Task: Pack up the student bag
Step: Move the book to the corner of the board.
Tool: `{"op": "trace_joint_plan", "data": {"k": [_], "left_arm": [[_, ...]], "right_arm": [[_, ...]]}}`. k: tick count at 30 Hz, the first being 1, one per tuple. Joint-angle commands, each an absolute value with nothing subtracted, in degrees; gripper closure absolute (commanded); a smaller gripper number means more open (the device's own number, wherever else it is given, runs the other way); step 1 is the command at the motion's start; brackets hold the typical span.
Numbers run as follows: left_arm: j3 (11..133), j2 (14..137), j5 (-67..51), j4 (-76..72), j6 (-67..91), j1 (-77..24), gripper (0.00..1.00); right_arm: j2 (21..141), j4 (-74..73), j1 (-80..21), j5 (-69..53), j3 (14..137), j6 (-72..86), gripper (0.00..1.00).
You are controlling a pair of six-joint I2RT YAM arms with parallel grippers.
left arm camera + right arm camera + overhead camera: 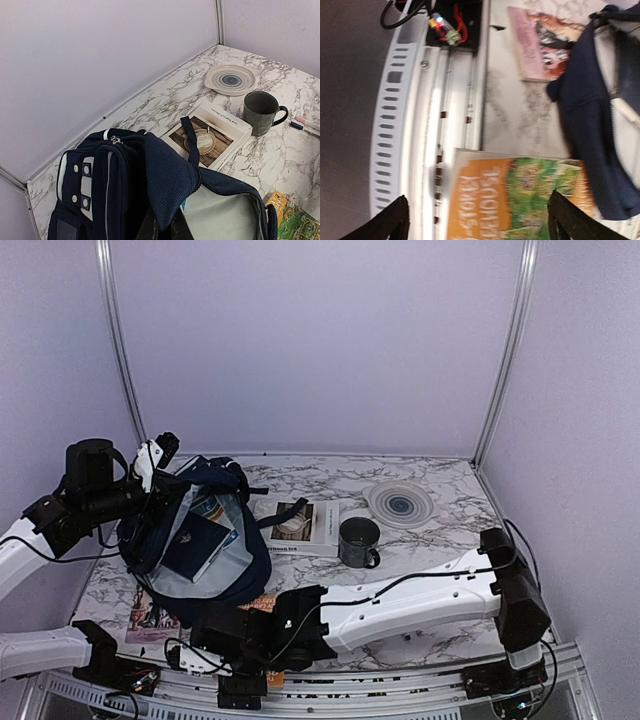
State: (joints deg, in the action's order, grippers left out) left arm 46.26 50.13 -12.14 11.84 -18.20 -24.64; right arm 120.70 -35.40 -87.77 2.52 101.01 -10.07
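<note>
Orange picture book lies flat at the table's near edge, under the right pincer, spread wide and holding nothing. Behind, the student bag sits open on the left, probably because the left pincer pinches its flap up.

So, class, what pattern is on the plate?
Pale plate with concentric blue-grey rings at its centre; clearest in the left wrist view.

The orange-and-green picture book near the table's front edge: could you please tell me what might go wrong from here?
The orange-and-green picture book overhangs the near edge of the marble table beneath the open right tool; a clumsy grasp might push it off. The left tool pinches only a flap of the navy-blue fabric backpack; slipping could close the opening. The dark grey mug stands close to the right arm.
</note>
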Motion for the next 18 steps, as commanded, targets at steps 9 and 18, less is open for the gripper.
{"op": "trace_joint_plan", "data": {"k": [9, 18], "left_arm": [[48.52, 48.63, -13.30, 7.03, -18.15, -24.83, 1.00], [48.59, 48.34, -13.53, 7.04, -18.28, -24.79, 1.00]], "right_arm": [[129.72, -45.78, -88.63, 12.76, 101.20, -3.03, 0.18], [117.17, -45.35, -84.64, 15.79, 85.71, 0.50, 0.60]]}}
